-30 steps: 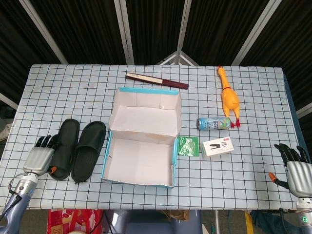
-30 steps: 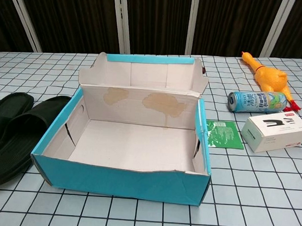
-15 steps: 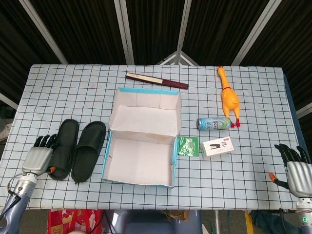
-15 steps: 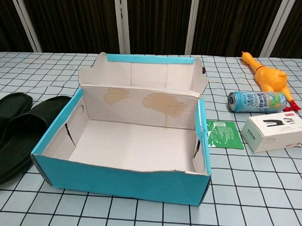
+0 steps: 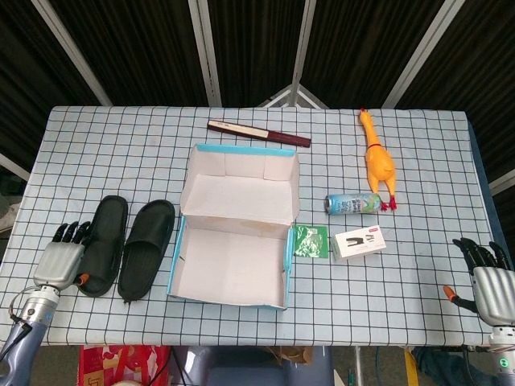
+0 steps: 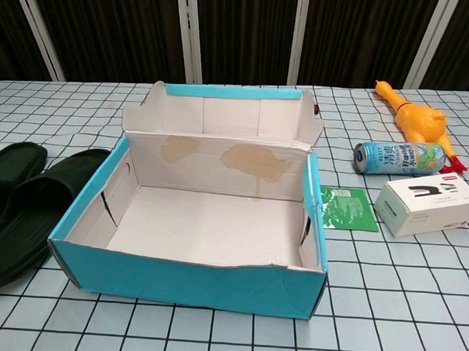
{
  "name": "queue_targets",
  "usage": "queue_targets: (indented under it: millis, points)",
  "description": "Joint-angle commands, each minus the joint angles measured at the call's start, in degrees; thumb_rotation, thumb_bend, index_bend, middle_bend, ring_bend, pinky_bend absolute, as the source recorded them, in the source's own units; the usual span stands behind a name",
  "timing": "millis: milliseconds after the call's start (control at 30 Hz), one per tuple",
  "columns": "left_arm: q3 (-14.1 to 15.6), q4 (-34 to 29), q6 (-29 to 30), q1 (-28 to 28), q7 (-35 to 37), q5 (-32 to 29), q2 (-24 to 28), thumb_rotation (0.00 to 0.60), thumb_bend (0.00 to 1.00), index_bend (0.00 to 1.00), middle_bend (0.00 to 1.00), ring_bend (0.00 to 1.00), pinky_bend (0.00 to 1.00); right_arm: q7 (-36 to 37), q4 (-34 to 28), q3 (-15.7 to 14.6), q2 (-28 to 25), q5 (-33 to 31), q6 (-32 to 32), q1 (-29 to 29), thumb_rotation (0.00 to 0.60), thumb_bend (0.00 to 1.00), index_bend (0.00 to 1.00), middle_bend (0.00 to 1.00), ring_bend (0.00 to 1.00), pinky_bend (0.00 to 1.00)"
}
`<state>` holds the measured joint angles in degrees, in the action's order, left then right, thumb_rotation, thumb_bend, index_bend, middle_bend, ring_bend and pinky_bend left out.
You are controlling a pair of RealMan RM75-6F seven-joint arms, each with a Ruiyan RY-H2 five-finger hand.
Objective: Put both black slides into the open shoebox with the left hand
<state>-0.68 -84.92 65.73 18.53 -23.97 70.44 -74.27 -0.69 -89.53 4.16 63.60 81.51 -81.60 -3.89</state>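
Observation:
Two black slides lie side by side on the checked table, left of the box: the outer slide point(image 5: 103, 244) point(image 6: 9, 175) and the inner slide point(image 5: 146, 248) point(image 6: 29, 214). The open shoebox point(image 5: 233, 257) point(image 6: 209, 228), teal outside and empty, has its lid folded back. My left hand point(image 5: 61, 253) rests at the outer slide's left edge with fingers closing on it; the chest view does not show it. At the table's right front corner my right hand point(image 5: 486, 277) stays open.
Right of the box are a green packet point(image 5: 309, 240) point(image 6: 347, 208), a white stapler box point(image 5: 360, 241) point(image 6: 426, 204), a drink can point(image 5: 352, 203) point(image 6: 397, 157) and a rubber chicken point(image 5: 376, 161) point(image 6: 414, 116). A dark folded fan point(image 5: 257, 133) lies behind the box.
My left hand has closed further at the outer slide's left edge. The slide shifted slightly. The right hand has not moved.

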Motion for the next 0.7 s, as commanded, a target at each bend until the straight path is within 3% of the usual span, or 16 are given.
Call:
queue_targets:
  millis: [33,467,700]
  points:
    - [0.0,0.2,0.5,-0.3,0.4,0.2,0.3,0.6,0.55,0.35,0.04,0.0,0.03,0.1,-0.1,0.0,0.0,0.1,0.0,0.0,0.6,0.23,0.18,0.16,0.2,0.08]
    - [-0.2,0.6,2.2,-1.6,2.4,0.4,2.4,0.6,0.56,0.39,0.04,0.0,0.03,0.0,-0.2,-0.1,0.0,0.2,-0.1,0.0,0.6,0.23,0.18,0.16,0.2,0.08]
    - [-1.5,-3.4,6.4,-1.2,-0.9,3.6,5.6,0.6,0.56,0.4,0.06,0.0,0.03,0.3,-0.4,-0.2,-0.2,0.4,0.0,0.0,0.6,0.23,0.18,0.16,0.2,0.08]
